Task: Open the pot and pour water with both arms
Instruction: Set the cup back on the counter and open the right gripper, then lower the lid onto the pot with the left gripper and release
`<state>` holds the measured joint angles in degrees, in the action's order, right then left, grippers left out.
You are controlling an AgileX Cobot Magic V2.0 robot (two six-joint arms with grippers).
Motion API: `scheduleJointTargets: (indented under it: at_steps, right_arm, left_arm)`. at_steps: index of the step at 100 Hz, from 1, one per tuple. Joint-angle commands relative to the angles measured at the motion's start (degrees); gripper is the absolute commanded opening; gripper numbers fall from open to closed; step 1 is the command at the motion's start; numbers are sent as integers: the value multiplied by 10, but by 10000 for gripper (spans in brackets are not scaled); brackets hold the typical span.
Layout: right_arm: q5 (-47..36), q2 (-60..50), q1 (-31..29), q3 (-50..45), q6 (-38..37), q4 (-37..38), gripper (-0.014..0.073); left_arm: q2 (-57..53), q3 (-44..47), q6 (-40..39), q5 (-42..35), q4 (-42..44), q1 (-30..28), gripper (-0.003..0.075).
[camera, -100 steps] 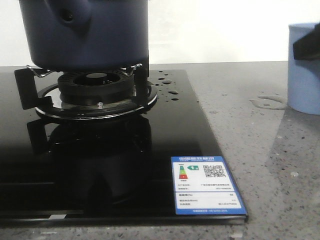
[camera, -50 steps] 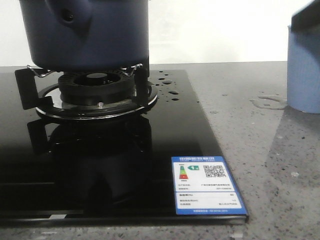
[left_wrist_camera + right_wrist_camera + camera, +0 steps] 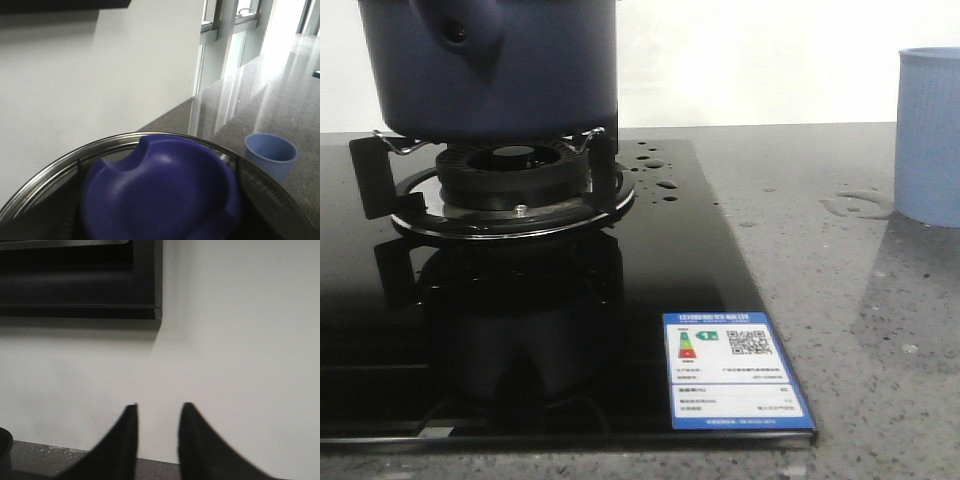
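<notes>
The dark navy pot [image 3: 490, 70] stands on the burner [image 3: 510, 175], its holed side knob [image 3: 457, 30] facing me; its top is cut off in the front view. In the left wrist view the glass lid's steel rim [image 3: 60, 162] and its blue knob [image 3: 160, 200] fill the lower part. My left gripper [image 3: 159, 167] sits round that knob, dark fingers either side. Water shows as drops [image 3: 655, 175] on the hob and a thin puddle [image 3: 857, 205] on the counter. My right gripper [image 3: 157, 410] is open and empty, facing a white wall.
The light blue ribbed cup [image 3: 928, 135] stands upright on the grey counter at the right; it also shows in the left wrist view [image 3: 270, 155]. The black glass hob [image 3: 520, 330] carries an energy label [image 3: 735, 370] at its front right corner.
The right gripper's dark shape at the cup's upper edge has risen and left the front view. The cup and pot have not moved.
</notes>
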<state>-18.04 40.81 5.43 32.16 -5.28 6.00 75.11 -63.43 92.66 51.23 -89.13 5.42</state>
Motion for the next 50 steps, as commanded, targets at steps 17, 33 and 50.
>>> scheduleJointTargets:
  at_steps: [17, 33, 50]
  right_arm:
    - [27, -39, -2, 21, 0, -1, -66]
    - [49, -41, -2, 21, 0, -1, -66]
    - [49, -41, -2, 21, 0, -1, -66]
  left_arm:
    - [45, -18, 28, -5, -55, 30, 292]
    - [71, -18, 34, -15, -55, 30, 292]
    - [83, -18, 46, -20, -61, 30, 293]
